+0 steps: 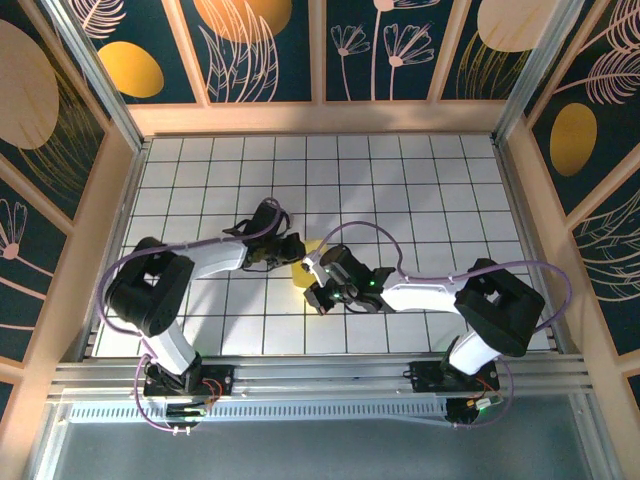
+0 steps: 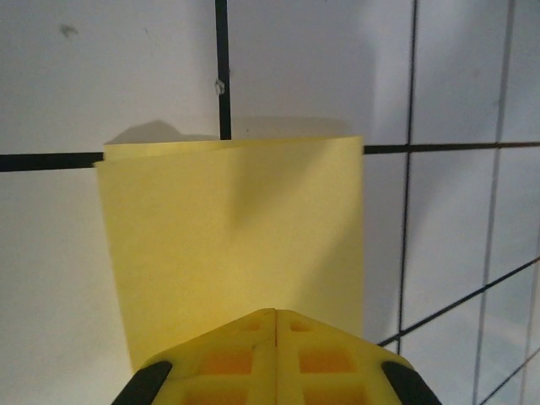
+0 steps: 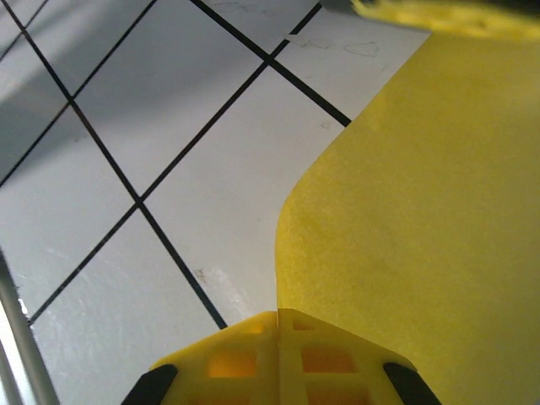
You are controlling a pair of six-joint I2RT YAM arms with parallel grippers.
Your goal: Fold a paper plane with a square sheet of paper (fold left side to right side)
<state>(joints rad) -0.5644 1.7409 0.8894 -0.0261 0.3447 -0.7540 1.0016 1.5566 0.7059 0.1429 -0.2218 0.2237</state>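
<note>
Folded-over pale yellow square sheet of paper (image 2: 236, 245) at the middle of the white gridded worktop (image 1: 420, 180); left gripper (image 2: 277, 316) is over it and right gripper (image 3: 277, 314) is at its edge.

Yellow sq sheet (image 2: 236, 245), folded over, edges offset

Sheet of paper (image 2: 228, 245) on the table (image 1: 400, 200), between left and right jaws.

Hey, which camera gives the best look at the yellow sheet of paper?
Left wrist: the sheet of paper lies nearly whole there, far edge and both sides visible. Right wrist catches one curved edge and part of its surface. Top external gives a small, mostly covered yellow patch.
</note>
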